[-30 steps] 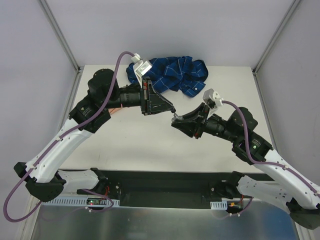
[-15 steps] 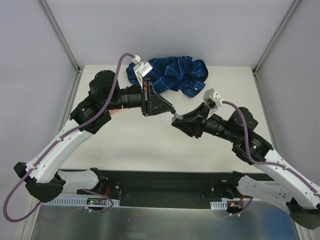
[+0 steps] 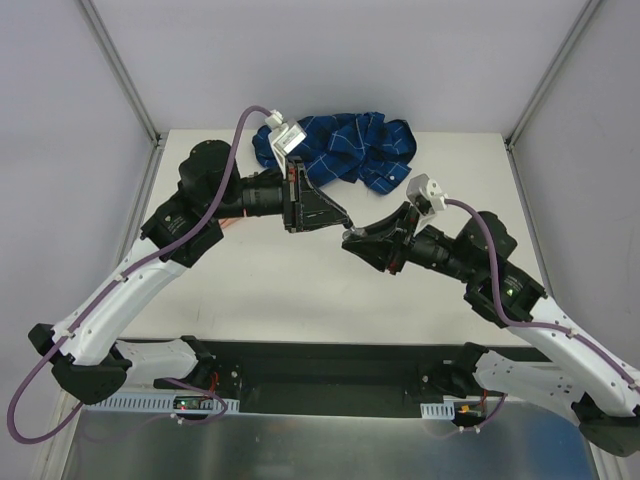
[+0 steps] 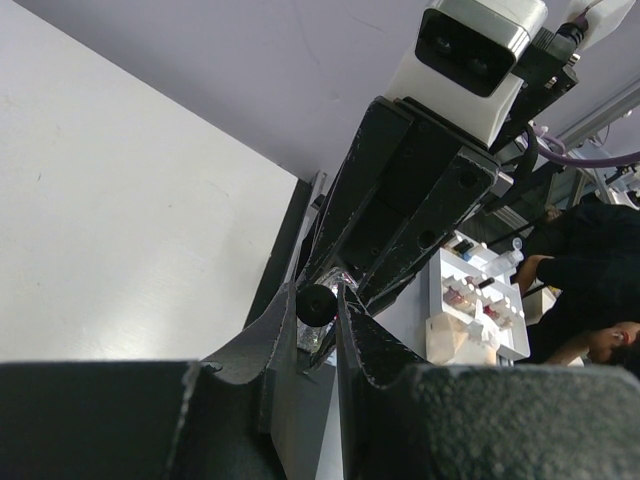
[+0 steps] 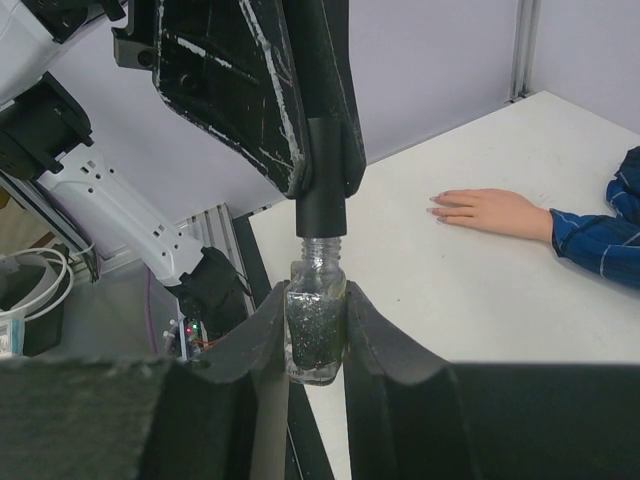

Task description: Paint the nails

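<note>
My right gripper (image 5: pixel 316 305) is shut on a small glass bottle of dark glitter polish (image 5: pixel 316 335) and holds it upright above the table. My left gripper (image 4: pixel 318 300) is shut on the bottle's black cap (image 5: pixel 322 195), which sits on the neck with bare threads showing below it. The two grippers meet over the table's middle in the top view (image 3: pixel 347 232). The peach dummy hand (image 5: pixel 492 212) lies flat on the table, and its tiny nails (image 5: pixel 438 210) point away from the blue checked sleeve (image 5: pixel 600 238). In the top view my left arm hides the hand.
The blue checked shirt (image 3: pixel 345 148) is bunched at the table's far edge. The white table (image 3: pixel 280 290) has metal frame posts at its back corners. A black rail with both arm bases runs along the near edge (image 3: pixel 330 365).
My right gripper with the bottle has shifted slightly up. The left arm has barely moved.
</note>
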Controlling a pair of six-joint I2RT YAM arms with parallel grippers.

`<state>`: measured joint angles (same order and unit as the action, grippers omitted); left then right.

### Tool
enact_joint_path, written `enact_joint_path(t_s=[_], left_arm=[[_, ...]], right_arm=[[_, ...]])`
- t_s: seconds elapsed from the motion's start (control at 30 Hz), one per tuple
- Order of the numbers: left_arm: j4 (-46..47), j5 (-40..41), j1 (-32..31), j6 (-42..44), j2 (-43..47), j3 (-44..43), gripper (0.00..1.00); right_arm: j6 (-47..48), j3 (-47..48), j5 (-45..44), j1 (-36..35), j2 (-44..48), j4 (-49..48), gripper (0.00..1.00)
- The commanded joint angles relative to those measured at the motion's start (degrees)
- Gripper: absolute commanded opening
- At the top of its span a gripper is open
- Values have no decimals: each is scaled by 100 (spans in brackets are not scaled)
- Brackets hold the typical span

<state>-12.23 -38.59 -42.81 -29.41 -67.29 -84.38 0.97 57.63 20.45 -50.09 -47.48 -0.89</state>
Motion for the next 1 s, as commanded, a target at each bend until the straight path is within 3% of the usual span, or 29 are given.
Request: enact_joint_path(t_s=[0.0, 0.13, 0.43, 0.6, 0.73, 0.97], left_arm=[[124, -272, -44, -65, -39, 0, 0], [221, -430, -52, -135, -83, -44, 0], [686, -237, -44, 5, 75, 474, 0], [722, -385, -52, 84, 84, 572, 0], [669, -1159, -44, 348, -4, 554, 0], [371, -1257, -44, 436, -65, 537, 0]], right_arm=[[140, 495, -41, -10, -24, -562, 0], [210, 574, -251, -10, -164, -842, 0], [-45, 715, -665, -71, -621, -2424, 0], [61, 978, -735, -80, -604, -2294, 0], [26, 1058, -612, -80, -639, -2153, 0], [113, 1181, -349, -80, -648, -1960, 0]])
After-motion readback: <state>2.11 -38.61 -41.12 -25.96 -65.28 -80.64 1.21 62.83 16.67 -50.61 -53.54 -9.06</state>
